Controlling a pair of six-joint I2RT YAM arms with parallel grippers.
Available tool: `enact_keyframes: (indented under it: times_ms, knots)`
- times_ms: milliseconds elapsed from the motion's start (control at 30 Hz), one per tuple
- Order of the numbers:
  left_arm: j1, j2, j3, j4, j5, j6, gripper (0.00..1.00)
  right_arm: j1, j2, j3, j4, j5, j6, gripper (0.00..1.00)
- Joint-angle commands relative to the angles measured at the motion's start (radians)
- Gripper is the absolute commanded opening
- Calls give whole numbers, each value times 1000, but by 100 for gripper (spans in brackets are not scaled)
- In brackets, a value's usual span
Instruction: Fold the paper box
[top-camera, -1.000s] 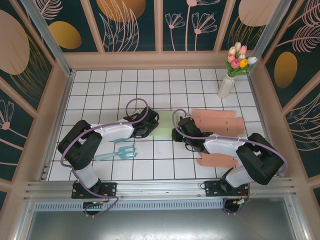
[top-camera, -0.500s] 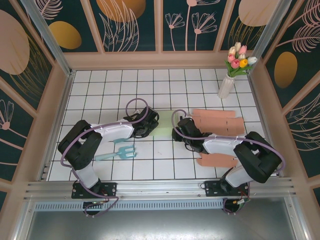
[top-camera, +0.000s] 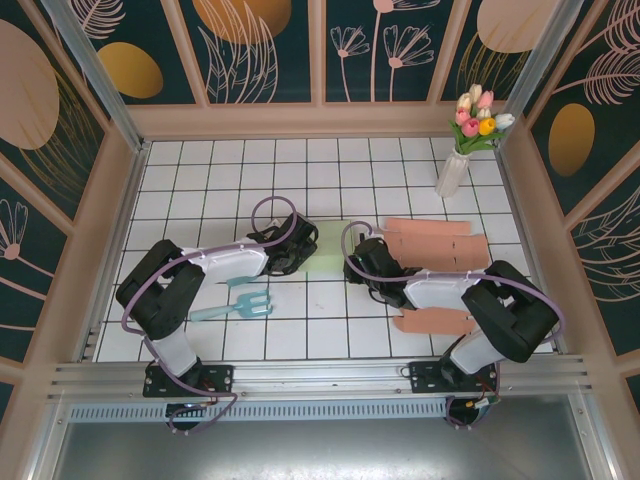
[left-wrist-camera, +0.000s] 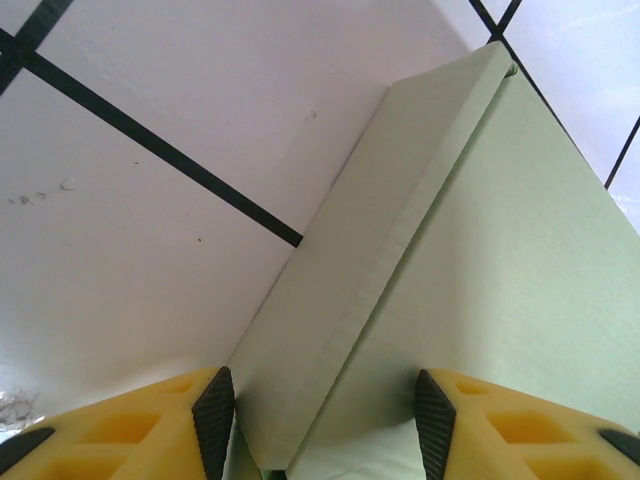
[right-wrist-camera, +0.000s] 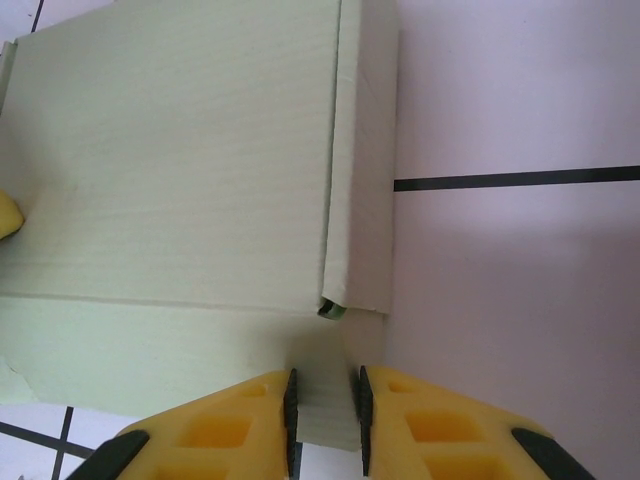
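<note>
The pale green paper box (top-camera: 328, 250) lies mid-tabletop (top-camera: 200, 180) between the two arms. It looks partly folded: a side strip is creased over along each edge, but the near flaps seem unfinished. The right pincer (right-wrist-camera: 323, 410) is narrow, pinching a near flap. The left pincer (left-wrist-camera: 320, 420) stands wide, straddling the box's folded edge.

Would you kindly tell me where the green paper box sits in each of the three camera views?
Top external: green paper box at the middle of the white tiled table.
Left wrist: right half, running from top right to bottom centre.
Right wrist: upper left, reaching down to the bottom edge.
Shared landmark: the table's black grid lines.
</note>
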Motion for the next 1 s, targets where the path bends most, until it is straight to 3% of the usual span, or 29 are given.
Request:
enact_keyframes:
  times_ms: [0,433,967]
  knots:
    - [-3,42,-5,-88,35,-1,54,14,-4,-12,9,-13,6,24]
    - [-3,2,1,-158,35,-7,59,22,-20,11,-13,-29,24,24]
    - [-13,27,2,-97,112,-25,61,27,-36,9,-19,-35,37,24]
